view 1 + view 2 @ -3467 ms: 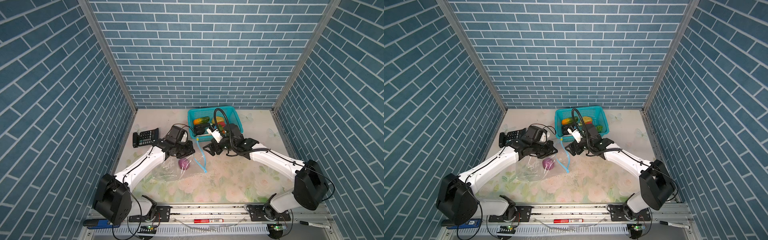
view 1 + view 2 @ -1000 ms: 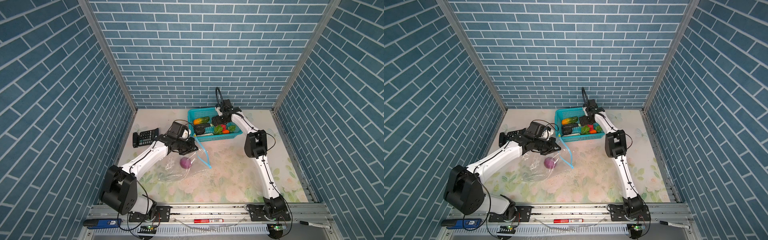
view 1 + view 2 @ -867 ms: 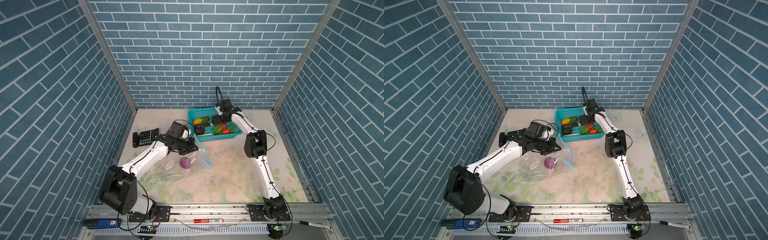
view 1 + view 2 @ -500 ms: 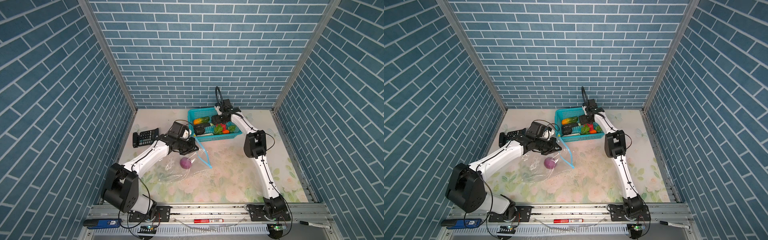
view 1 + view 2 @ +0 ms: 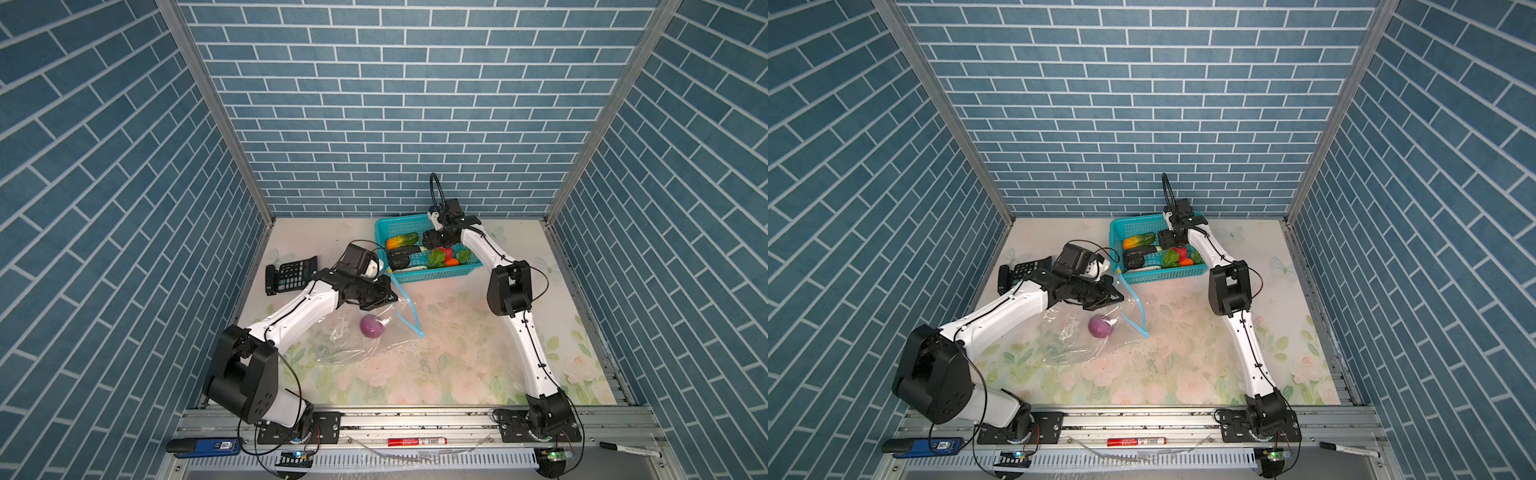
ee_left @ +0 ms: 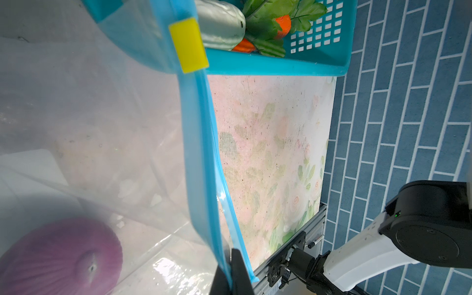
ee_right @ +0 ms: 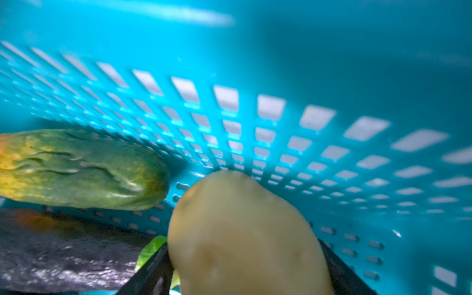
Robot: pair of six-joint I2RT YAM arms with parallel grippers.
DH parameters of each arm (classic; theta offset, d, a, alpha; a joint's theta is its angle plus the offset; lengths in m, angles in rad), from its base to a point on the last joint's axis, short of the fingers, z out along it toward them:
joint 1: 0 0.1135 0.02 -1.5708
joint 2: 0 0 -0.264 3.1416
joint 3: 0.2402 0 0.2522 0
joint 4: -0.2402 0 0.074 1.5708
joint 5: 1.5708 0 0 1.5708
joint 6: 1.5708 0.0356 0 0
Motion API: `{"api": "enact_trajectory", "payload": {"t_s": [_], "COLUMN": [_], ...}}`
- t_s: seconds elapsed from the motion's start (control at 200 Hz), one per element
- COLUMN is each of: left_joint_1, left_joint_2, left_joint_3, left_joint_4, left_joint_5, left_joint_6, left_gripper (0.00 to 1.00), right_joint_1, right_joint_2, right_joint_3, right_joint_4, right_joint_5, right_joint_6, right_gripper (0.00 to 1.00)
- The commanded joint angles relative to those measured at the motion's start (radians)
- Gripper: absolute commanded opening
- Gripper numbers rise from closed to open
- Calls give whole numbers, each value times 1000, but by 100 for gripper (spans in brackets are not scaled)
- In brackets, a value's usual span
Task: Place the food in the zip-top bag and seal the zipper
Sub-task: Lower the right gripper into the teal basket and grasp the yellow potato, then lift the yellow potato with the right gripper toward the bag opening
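The right gripper [image 7: 244,251] is standing with fingers spread around the yellow fruit [image 7: 245,224] — whether they are pressing it cannot be told. Its long axis is running along the fingers, inside the basket [image 5: 436,275] at the worktop's far edge. Nearer the left edge, the left gripper [image 6: 231,273] is pinching the zipper [image 6: 201,153], holding the zip-top bag [image 5: 365,351] open — purple onion [image 5: 371,325] inside.

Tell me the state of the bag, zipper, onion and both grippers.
Clear plastic zip-top bag: open, one edge lifted.
Light-blue zipper strip: unsealed.
Purple onion: inside the bag.
Left gripper: shut on the zipper strip.
Right gripper: around pale yellow fruit in teal basket; grip unclear.
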Motion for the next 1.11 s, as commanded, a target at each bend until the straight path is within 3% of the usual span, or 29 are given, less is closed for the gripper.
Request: {"api": "enact_trajectory", "payload": {"t_s": [0.0, 1.1], "left_joint_1": [6, 6], "left_joint_2": [4, 3], "left_joint_3": [5, -1], "left_joint_4": [2, 4], "left_joint_5": [5, -2], "left_joint_6": [8, 8], "left_gripper": [0, 0], "right_joint_1": [2, -2], "right_joint_2": [-27, -97], "right_joint_3": [24, -48], "right_joint_4": [2, 67], "right_joint_5": [3, -59], "right_joint_6": [26, 87], "right_gripper": [77, 58]}}
